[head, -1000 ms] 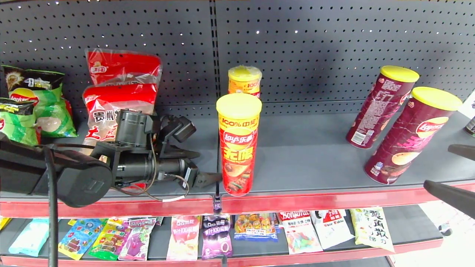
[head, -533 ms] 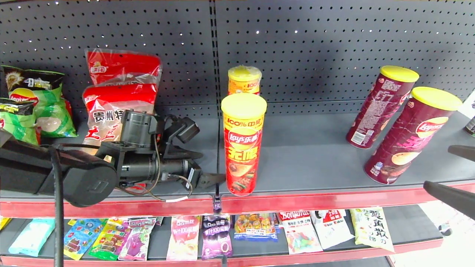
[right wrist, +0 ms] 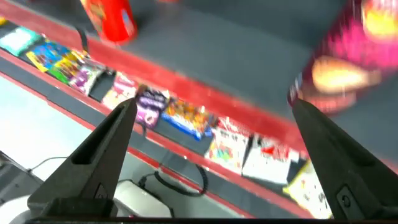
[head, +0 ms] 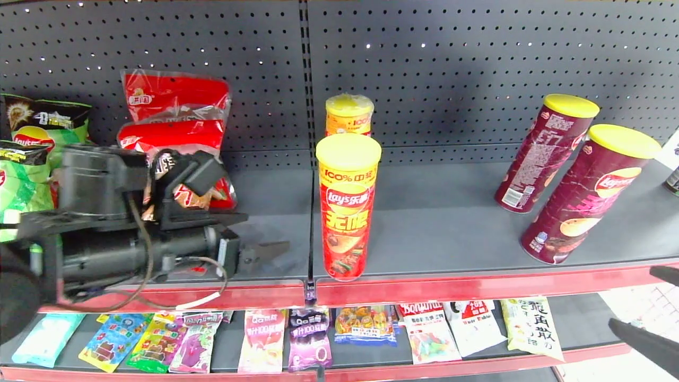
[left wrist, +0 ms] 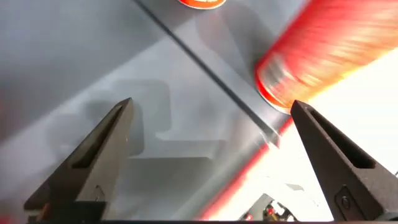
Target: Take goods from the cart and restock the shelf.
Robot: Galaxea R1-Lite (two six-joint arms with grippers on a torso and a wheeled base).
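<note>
Dark store shelving with a perforated back.
A grey pegboard (head: 451, 63) rises behind, split by a slotted post (head: 304, 79); bright specks show through some holes. The grey shelf (head: 424, 223) has a red lip (head: 451, 289); a lower shelf (head: 583, 318) sits beneath with its own red edge. Pale floor (head: 636, 305) shows at the lower right.

Before me, the grey shelf (head: 435, 223) with its red lip carries a red chip can (head: 347, 212) upright at the front edge. A second red can (head: 349, 114) stands behind it. Two maroon cans (head: 589, 196) stand to my right, with red snack bags (head: 175, 111) and green chip bags (head: 48, 132) to my left.
</note>
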